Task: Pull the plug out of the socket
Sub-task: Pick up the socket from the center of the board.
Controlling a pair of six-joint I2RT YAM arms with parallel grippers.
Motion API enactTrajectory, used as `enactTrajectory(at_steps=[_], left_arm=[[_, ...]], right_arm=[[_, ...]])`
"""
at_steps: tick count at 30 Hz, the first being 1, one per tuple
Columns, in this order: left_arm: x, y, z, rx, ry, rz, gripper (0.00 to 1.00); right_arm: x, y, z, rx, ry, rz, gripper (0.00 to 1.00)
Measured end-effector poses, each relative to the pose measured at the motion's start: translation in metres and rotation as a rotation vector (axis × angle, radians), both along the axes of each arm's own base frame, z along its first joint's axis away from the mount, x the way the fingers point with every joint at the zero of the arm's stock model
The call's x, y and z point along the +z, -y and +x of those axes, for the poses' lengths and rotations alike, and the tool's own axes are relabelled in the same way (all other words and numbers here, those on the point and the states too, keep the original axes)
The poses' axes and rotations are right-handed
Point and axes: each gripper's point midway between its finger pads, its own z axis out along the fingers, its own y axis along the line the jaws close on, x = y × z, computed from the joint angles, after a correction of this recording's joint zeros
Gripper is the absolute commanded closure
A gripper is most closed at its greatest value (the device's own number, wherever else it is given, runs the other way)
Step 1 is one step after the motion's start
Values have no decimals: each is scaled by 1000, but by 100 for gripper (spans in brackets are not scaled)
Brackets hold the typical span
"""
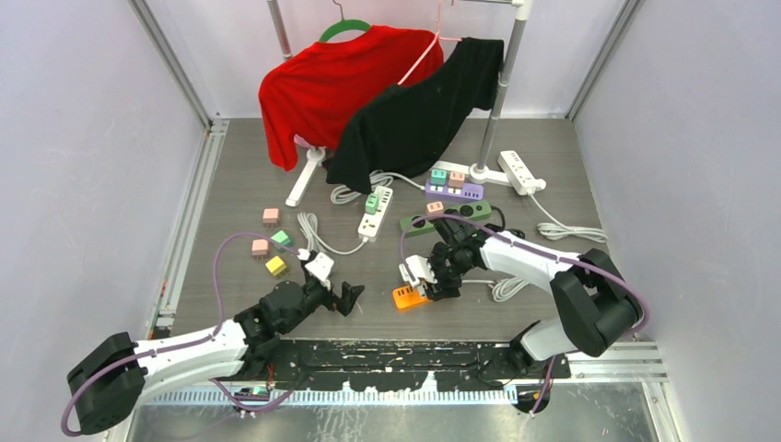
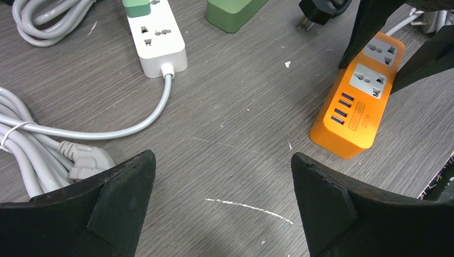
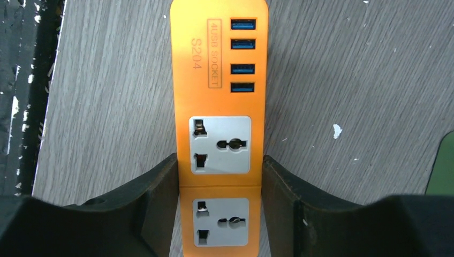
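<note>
The right hand (image 3: 219, 174) is pinching the orange power strip (image 3: 219, 80) at mid-worktop (image 2: 241, 123), its sockets empty, a black plug (image 2: 321, 8) lying just beyond and the left hand (image 2: 222, 176) hovering spread, so releasing seems next.

Your left arm (image 1: 184, 354) and right arm (image 1: 530, 258): white link shells, bulky black joint housings. Purple cable (image 1: 218, 276) loops loose behind the fingers on each. Left gripper (image 2: 222, 160), right gripper (image 3: 219, 174) alike: matte black fingers (image 3: 144, 209), wedge-shaped, thickening behind the tips. You'll note a white block (image 1: 320, 267) just behind each pair.
</note>
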Motion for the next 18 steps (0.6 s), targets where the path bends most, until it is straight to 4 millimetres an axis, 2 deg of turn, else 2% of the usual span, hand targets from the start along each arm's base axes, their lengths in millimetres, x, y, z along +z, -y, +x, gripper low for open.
enactTrajectory(at_steps=[5, 7, 10, 14, 18], left_arm=[[-7, -1, -1, -1, -16, 21, 4], [-10, -1, -1, -1, -22, 29, 4], [-11, -1, -1, -1, -26, 33, 4], [-9, -2, -2, -1, -24, 28, 2], [3, -2, -2, -1, 1, -10, 1]], right_arm=[[10, 0, -9, 1, -91, 8, 92], [28, 0, -13, 14, -159, 46, 98], [56, 5, -8, -19, -221, 126, 99], [89, 24, 8, -148, -265, 242, 99], [124, 55, 28, -351, -278, 353, 99]])
